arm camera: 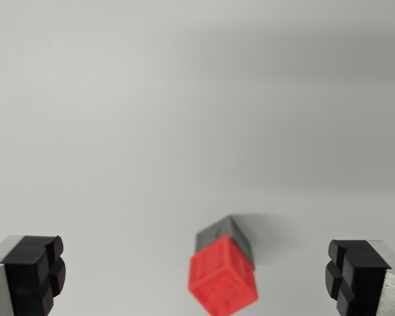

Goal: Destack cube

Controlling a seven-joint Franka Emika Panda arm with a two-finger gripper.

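With my claw [196, 276] spread wide, nothing held, red cube [222, 280] sits stacked on grey cube [225, 232] between my pads [36, 273], low centre; stack blurred, probably tilted, on white table [184, 118].

wrist view | looks down past tool [197, 276] fingertips | close above white surface [184, 99]

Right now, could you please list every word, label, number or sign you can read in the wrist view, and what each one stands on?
No readable text in this view.
red cube: faint raised marks on its faces, too blurred to read.
grey cube beneath it: a small dark mark, not legible.
Gripper finger pads and the white surface: no markings.
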